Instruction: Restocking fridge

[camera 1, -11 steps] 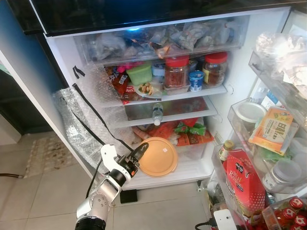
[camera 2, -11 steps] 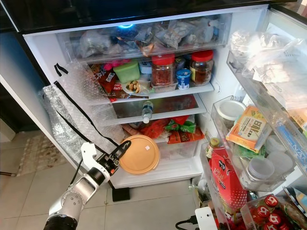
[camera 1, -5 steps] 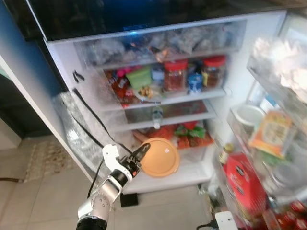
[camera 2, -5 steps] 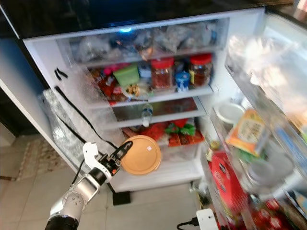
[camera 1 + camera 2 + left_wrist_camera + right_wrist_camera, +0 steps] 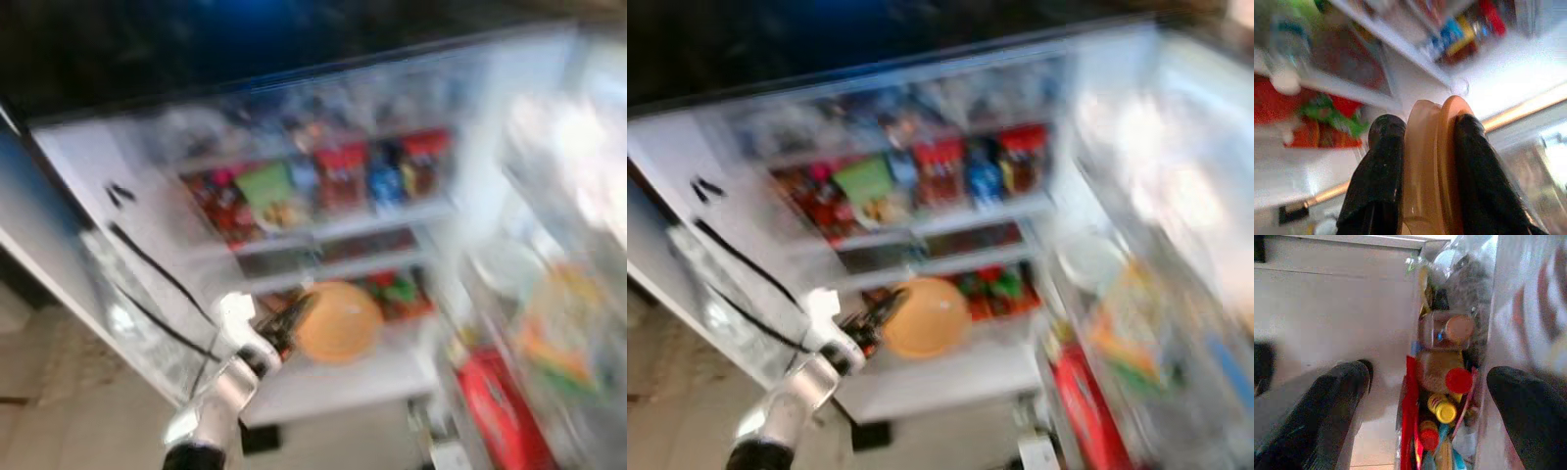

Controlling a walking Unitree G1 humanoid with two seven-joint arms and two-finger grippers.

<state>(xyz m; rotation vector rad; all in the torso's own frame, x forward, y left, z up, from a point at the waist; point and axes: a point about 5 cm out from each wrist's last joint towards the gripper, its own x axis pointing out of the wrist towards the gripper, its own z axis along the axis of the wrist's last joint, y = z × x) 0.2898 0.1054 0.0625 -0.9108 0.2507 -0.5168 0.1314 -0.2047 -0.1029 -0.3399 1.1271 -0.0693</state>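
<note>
So the left claw point(image 5: 1422, 171) is clamped on the orange container point(image 5: 338, 321) held on edge, with the bottom fridge shelf point(image 5: 353, 377) just ahead and below it, while the right claw point(image 5: 1420, 401) hangs open by the door bins.

We saw orange round container point(image 5: 338, 321), peach-orange rim in left wrist view, pinched between black fingers point(image 5: 1376, 181) of left gripper point(image 5: 1422, 161). Left arm point(image 5: 220, 406) was silver-white. Fridge point(image 5: 88, 186) interior was white, top panel black with blue glow. We noted red-lidded jars point(image 5: 343, 171), green tub point(image 5: 263, 183), blue cup point(image 5: 384, 178), red carton point(image 5: 505, 411) in door. Right gripper point(image 5: 1425, 396) fingers were black, over red and yellow bottle caps point(image 5: 1449, 396). Floor point(image 5: 59, 421) was beige tile.
</note>
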